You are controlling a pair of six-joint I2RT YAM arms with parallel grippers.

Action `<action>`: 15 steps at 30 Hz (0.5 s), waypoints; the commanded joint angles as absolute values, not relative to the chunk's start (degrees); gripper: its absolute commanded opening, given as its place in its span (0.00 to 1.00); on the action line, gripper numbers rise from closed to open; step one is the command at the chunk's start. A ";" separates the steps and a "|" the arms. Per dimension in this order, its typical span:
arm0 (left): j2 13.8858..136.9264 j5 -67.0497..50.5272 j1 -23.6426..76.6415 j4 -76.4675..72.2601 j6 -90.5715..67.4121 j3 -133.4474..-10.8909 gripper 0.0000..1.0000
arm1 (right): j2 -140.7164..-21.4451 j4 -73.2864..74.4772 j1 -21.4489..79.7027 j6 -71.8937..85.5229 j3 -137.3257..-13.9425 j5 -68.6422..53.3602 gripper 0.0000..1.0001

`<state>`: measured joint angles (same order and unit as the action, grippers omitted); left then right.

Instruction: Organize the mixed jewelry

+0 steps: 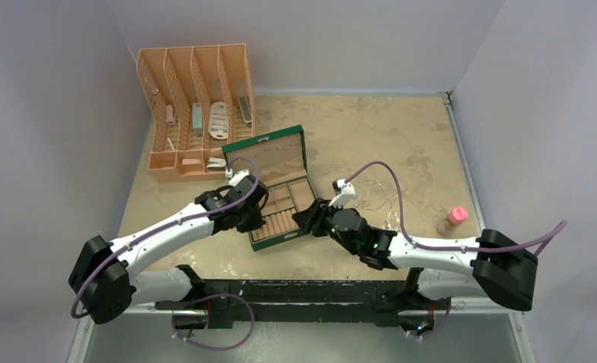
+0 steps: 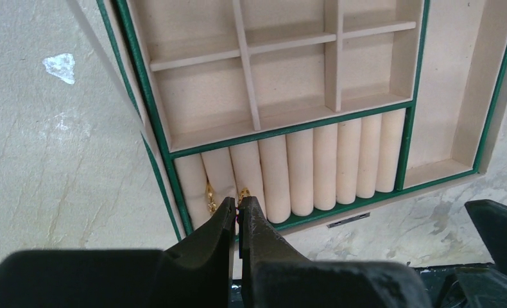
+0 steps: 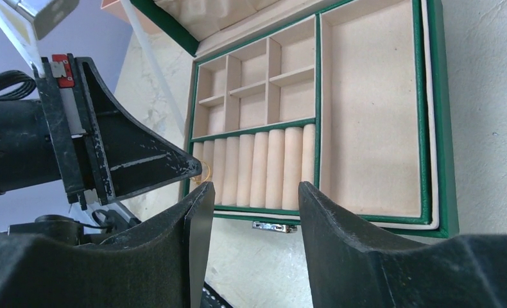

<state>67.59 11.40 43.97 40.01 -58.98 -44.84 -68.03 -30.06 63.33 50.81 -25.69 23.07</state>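
The open green jewelry box point(image 1: 301, 134) sits mid-table, its lid up. My left gripper point(image 1: 258, 214) hangs over the front-left ring rolls. In the left wrist view it point(image 2: 239, 204) is shut on a small gold ring point(image 2: 244, 192), pressing it into a groove between rolls. A second gold ring point(image 2: 210, 196) sits in the groove to its left. My right gripper point(image 1: 304, 218) is open and empty at the box's front edge; its wrist view point(image 3: 254, 192) shows the box latch point(image 3: 274, 226) and a gold ring point(image 3: 206, 171). A thin wire hoop point(image 1: 380, 198) lies faintly on the table to the right.
A peach slotted rack point(image 1: 193, 106) with several small items stands at the back left. A small pink-capped bottle point(image 1: 452, 219) stands at the right, near the right arm. White walls close in the table on three sides.
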 commanded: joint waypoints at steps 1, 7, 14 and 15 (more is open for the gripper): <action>69.29 14.01 45.06 40.37 -58.87 -49.05 0.00 | -68.18 -31.22 63.37 51.59 -26.37 24.70 0.53; 74.04 17.81 47.56 47.07 -61.00 -53.57 0.00 | -68.61 -31.47 63.37 51.59 -26.39 24.85 0.53; 76.49 20.21 49.66 52.59 -63.49 -56.54 0.00 | -68.91 -31.41 63.37 51.42 -26.45 24.96 0.53; 76.55 20.63 49.93 53.18 -63.74 -56.74 0.00 | -68.91 -31.38 63.37 51.43 -26.39 25.00 0.53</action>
